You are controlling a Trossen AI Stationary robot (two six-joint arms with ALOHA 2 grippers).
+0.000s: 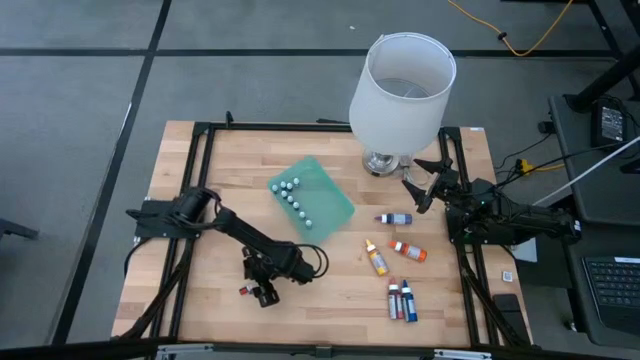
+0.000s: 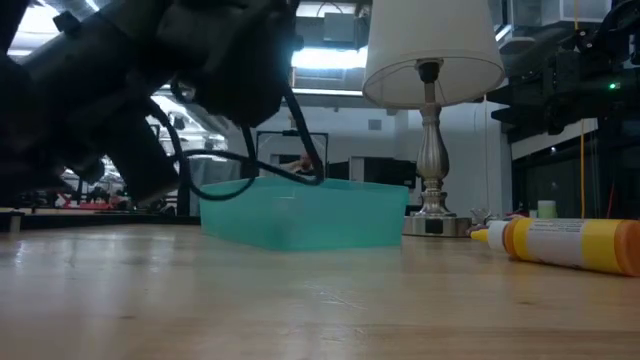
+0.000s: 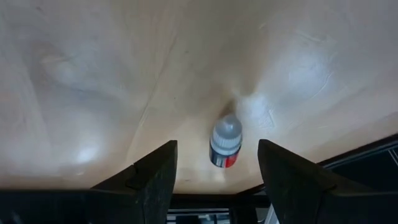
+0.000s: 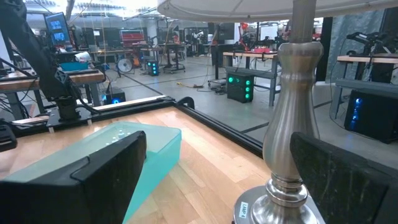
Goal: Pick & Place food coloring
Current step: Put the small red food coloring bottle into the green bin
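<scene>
My left gripper [image 3: 217, 171] is open and points down near the table's near edge, also seen in the high view [image 1: 262, 288]. A small white-capped, red-labelled dropper bottle [image 3: 225, 144] sits on the wood between its fingers, touching neither. Several tiny white-capped bottles [image 1: 294, 196] lie on the green tray [image 1: 325, 205]. Purple [image 1: 395, 218], red [image 1: 408, 250] and orange [image 1: 376, 259] bottles, plus a red and blue pair [image 1: 402, 300], lie on the table's right half. My right gripper [image 1: 424, 186] waits open beside the lamp base [image 4: 292, 186].
The white-shaded lamp [image 1: 402, 88] stands at the far right of the table. In the low view the orange bottle [image 2: 570, 243] lies on its side and the green tray [image 2: 300, 212] sits mid-table. A black frame [image 1: 200, 135] edges the tabletop. Bare wood lies between tray and bottles.
</scene>
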